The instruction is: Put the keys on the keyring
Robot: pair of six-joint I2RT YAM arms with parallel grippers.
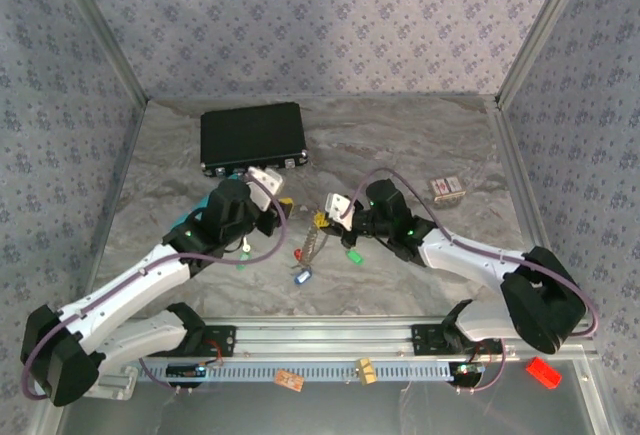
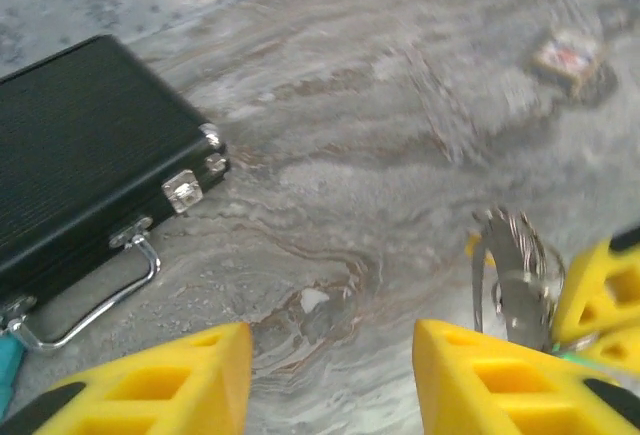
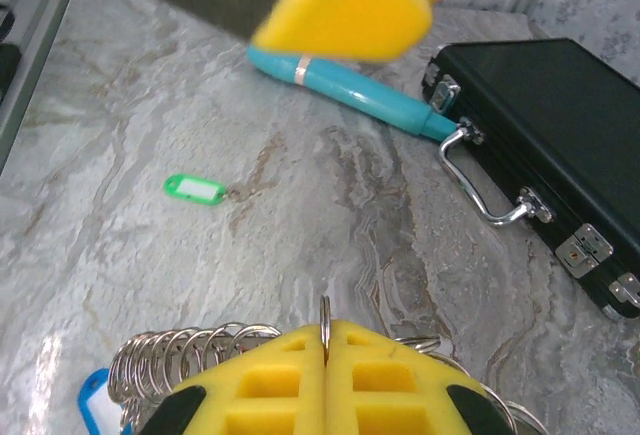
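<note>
Print on the small packet (image 2: 567,55), at one o'clock, was too blurred to read. My right claw (image 3: 325,333) was pinched shut on the keyring (image 3: 160,350), mid tabletop (image 1: 400,145); my left claw (image 2: 330,355) hung half open, empty.

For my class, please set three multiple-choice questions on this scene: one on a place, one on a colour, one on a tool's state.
1. Where does the black ribbed case lie?
A) at the marble table's far side
B) between the arm bases
C) under the right arm

2. What colour is the oblong plastic key tag near the long teal tube?
A) orange
B) green
C) purple

3. How is the right tool?
A) wide open
B) gripping the tube
C) shut on the silvery metal keyring

Answers: 1A, it lies farthest from the bases; 2B, plainly green; 3C, its yellow fingers meet on a ring.
</note>
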